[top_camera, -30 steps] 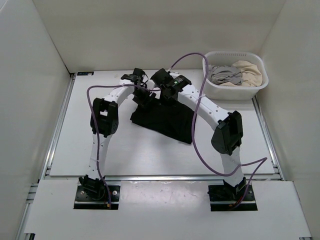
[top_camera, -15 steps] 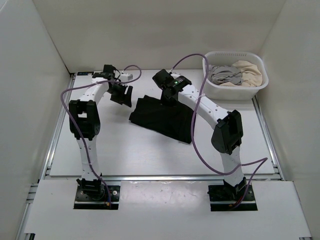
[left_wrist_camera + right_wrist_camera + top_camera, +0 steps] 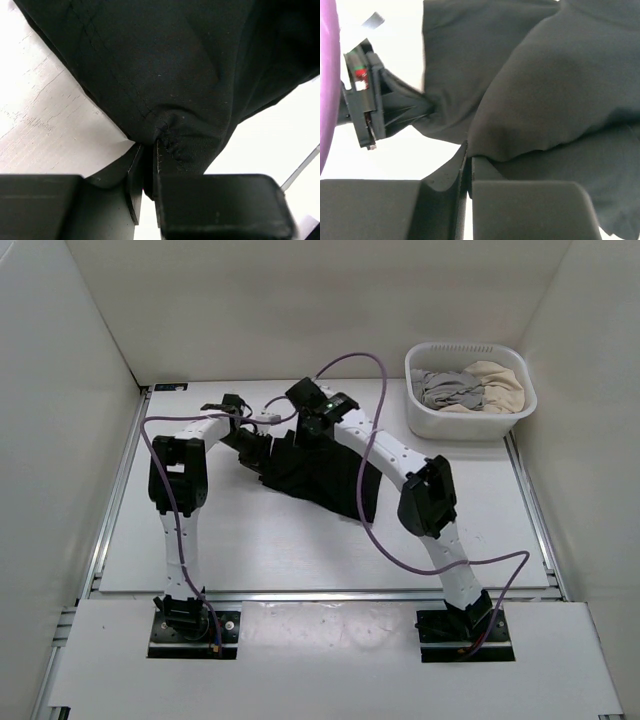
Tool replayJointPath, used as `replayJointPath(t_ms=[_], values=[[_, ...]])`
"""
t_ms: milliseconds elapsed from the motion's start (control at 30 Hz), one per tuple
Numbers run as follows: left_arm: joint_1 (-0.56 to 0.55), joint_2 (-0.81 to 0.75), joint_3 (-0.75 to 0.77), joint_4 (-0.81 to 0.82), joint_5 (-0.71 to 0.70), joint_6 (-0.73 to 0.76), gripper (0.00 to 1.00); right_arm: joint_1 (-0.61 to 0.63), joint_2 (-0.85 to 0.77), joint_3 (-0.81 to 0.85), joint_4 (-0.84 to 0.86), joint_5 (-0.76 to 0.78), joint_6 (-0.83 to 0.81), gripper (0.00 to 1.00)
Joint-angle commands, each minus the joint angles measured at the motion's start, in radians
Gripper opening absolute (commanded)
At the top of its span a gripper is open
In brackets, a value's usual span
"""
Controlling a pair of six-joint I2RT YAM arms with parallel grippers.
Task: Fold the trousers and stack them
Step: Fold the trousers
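The black trousers (image 3: 325, 478) lie bunched and partly folded at the middle of the white table (image 3: 250, 540). My left gripper (image 3: 262, 446) is at their left edge, and in the left wrist view it (image 3: 148, 152) is shut on a puckered seam of the trousers (image 3: 175, 75). At the cloth's far edge my right gripper (image 3: 306, 433) is also shut. The right wrist view shows its jaws (image 3: 469, 159) closed on a fold of the trousers (image 3: 555, 95), with the left gripper (image 3: 366, 107) pulling a taut corner at the left.
A white laundry basket (image 3: 470, 422) with grey and beige clothes stands at the back right. White walls close in the table on the left, back and right. Purple cables loop over both arms.
The left arm swung out to the left away from the cloth, then came back to the trousers' left edge and closed on it. The right gripper shifted slightly left, still holding fabric.
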Motion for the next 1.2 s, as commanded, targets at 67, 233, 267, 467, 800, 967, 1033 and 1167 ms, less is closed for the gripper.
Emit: replayJointPath(t_ms=[67, 233, 267, 467, 800, 967, 1033, 1167], values=[[-0.001, 0.007, -0.042, 0.041, 0.044, 0.011, 0.24, 0.061, 0.129, 0.071, 0.17, -0.158, -0.08, 0.02], [0.056, 0.016, -0.02, 0.041, 0.018, -0.007, 0.27, 0.12, 0.203, 0.135, 0.235, -0.253, -0.249, 0.61], [0.068, 0.016, -0.006, 0.041, 0.005, -0.018, 0.29, 0.12, 0.203, 0.149, 0.235, -0.27, -0.273, 0.7], [0.128, 0.007, 0.071, 0.007, -0.051, -0.013, 0.48, 0.166, -0.008, 0.051, 0.244, -0.214, -0.468, 0.81], [0.109, -0.207, 0.183, -0.018, -0.121, 0.091, 0.91, 0.157, -0.448, -0.251, 0.233, 0.079, -0.403, 0.85], [-0.057, -0.319, 0.205, -0.05, -0.075, 0.232, 1.0, -0.115, -0.652, -0.686, 0.297, -0.057, -0.203, 0.85], [-0.166, -0.295, 0.205, -0.05, -0.075, 0.284, 1.0, -0.232, -0.675, -0.782, 0.363, -0.16, -0.174, 0.84], [-0.278, -0.174, 0.309, -0.05, -0.091, 0.268, 1.0, -0.327, -0.628, -0.87, 0.423, -0.261, -0.19, 0.84]])
